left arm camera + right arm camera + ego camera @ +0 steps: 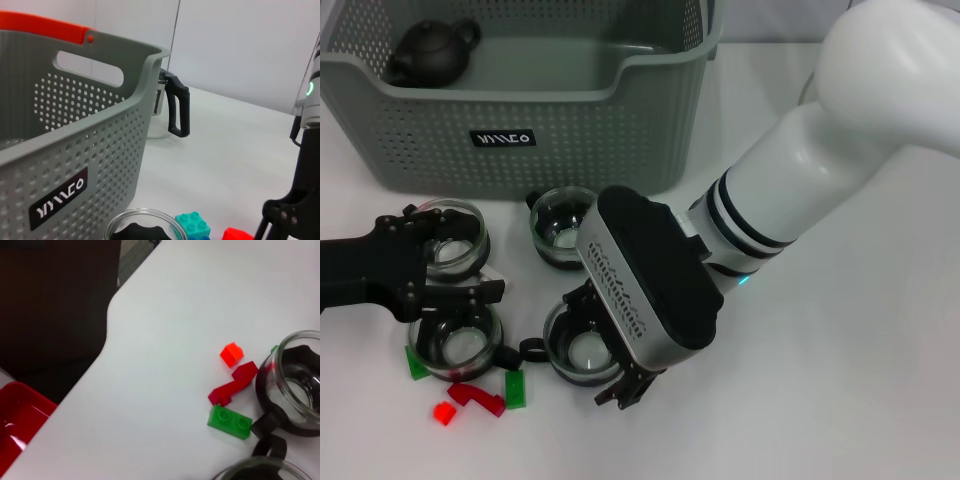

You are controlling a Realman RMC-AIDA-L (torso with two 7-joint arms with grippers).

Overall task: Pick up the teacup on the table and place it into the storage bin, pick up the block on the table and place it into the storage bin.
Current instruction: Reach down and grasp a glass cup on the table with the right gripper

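Observation:
The grey-green storage bin (520, 130) stands at the back, and its perforated wall fills the left half of the left wrist view (75, 150). Several glass teacups rest on the table in front of it. My left gripper (450, 255) is open, its black fingers either side of the far-left teacup (455, 238). My right gripper (603, 343) is open and straddles the front-middle teacup (575, 352), which rests on the table. Small blocks lie at the front left: a green block (517, 388), a dark red block (477, 398) and an orange-red block (444, 412). The right wrist view shows the same green block (230, 421) and orange-red block (231, 354).
A dark teapot (432, 52) sits inside the bin. Two more teacups (560, 225) (455, 342) stand close by. A glass jug with a black handle (175, 107) is behind the bin. A teal block (195, 225) lies near a cup rim. The table edge (107, 335) curves beside a red container (20, 415).

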